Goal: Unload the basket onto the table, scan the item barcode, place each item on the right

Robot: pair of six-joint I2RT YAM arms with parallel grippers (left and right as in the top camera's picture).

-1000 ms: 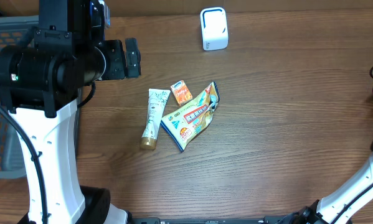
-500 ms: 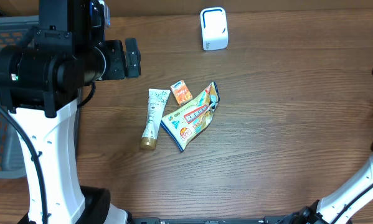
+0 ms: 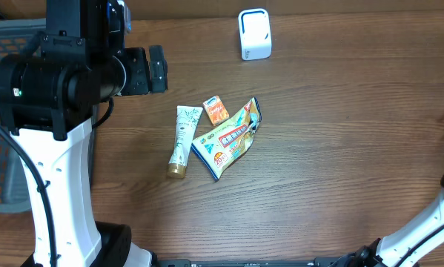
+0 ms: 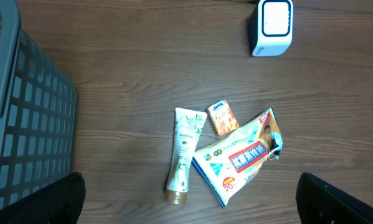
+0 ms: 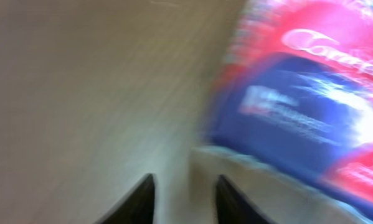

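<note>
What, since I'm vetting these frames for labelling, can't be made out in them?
Right wrist view: motion blur hides the print on the red-and-blue package.
Overhead: right gripper is beyond the frame edge.
Barcodes on the tube, orange box, pouch: too small in both table views.

Overhead and left wrist views: even, soft light; the table (image 3: 340, 148) is rendered sharply, with faint shadows cast beside the snack pouch (image 3: 225, 141). Right wrist view: heavily motion-blurred, red-and-blue packaging (image 5: 298, 106) smeared beyond legibility.
</note>
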